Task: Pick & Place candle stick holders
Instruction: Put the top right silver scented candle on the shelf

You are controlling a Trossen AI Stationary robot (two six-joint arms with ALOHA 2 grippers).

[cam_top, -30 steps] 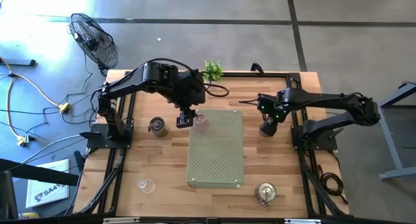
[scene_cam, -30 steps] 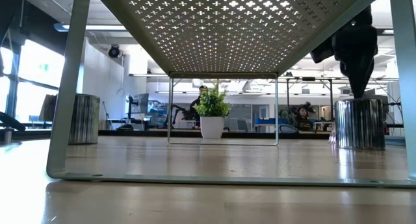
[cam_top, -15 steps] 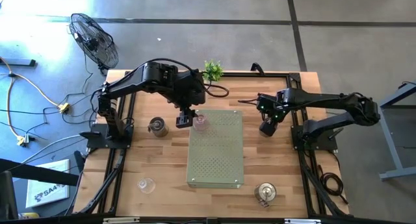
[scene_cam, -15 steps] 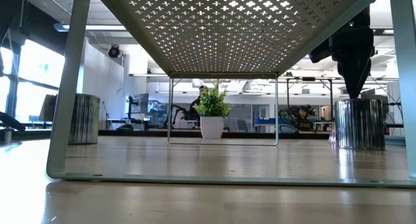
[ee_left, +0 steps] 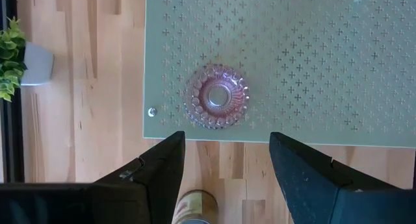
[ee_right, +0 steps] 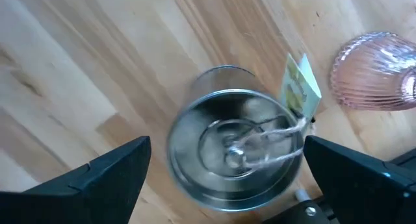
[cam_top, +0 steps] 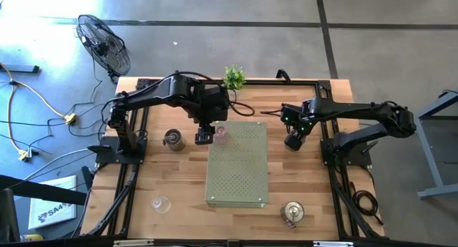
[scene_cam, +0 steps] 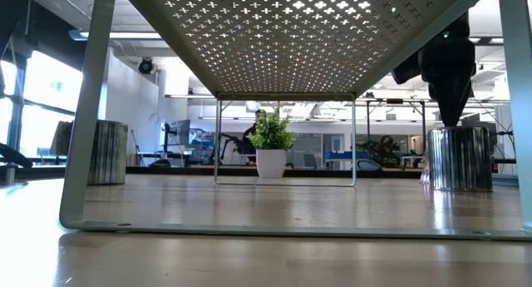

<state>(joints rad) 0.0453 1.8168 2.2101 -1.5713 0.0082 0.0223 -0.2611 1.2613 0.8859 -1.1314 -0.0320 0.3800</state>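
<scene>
One yellow-green tag [ee_right: 298,87], print seemingly unreadable, on silvery holder [ee_right: 235,149].

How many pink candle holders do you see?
2. One pink holder sits on the perforated stand, near its corner; the other pink holder is on the table beside a silver holder. More may be hidden.

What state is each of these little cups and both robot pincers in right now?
Pink glass holder: upright on the perforated tray's corner, free.
Left pincer: open, empty, above that holder.
Right pincer: open wide, hovering over a tagged silver metal holder.
Second pink holder: beside the silver one.
Clear glass holder: standing alone.
Potted plant: upright.
</scene>
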